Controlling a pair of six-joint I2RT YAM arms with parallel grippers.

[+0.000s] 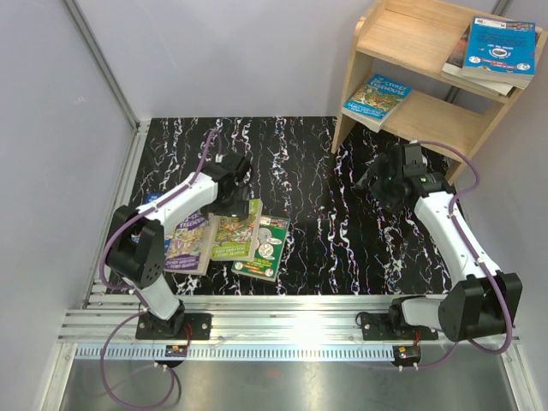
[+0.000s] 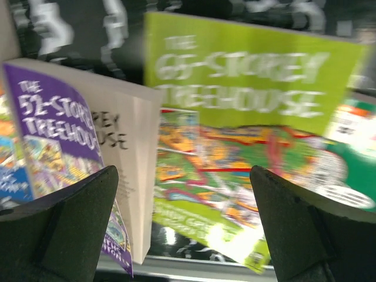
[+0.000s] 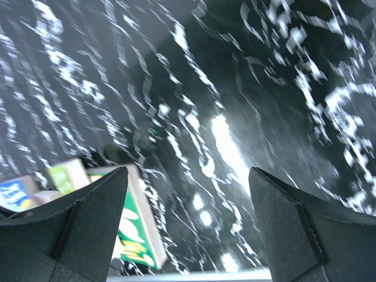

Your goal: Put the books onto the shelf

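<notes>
The light wood shelf [image 1: 411,34] stands at the back right. A blue book [image 1: 501,47] lies on a small stack on its top tier, and another book [image 1: 377,98] lies on the lower tier. Four books lie side by side near the table's front left: a blue one partly hidden under my left arm, a purple one [image 1: 190,241] [image 2: 53,129], a lime green one [image 1: 237,229] [image 2: 247,117] and a dark green one [image 1: 270,247] [image 3: 132,235]. My left gripper [image 1: 229,201] [image 2: 185,194] hangs open just above the purple and lime green books, holding nothing. My right gripper [image 1: 378,181] [image 3: 188,200] is open and empty over bare table in front of the shelf.
The black marbled tabletop [image 1: 325,223] [image 3: 235,88] runs between the books and the shelf. Grey walls close in on the left and back. An aluminium rail [image 1: 282,325] carrying both arm bases lines the near edge.
</notes>
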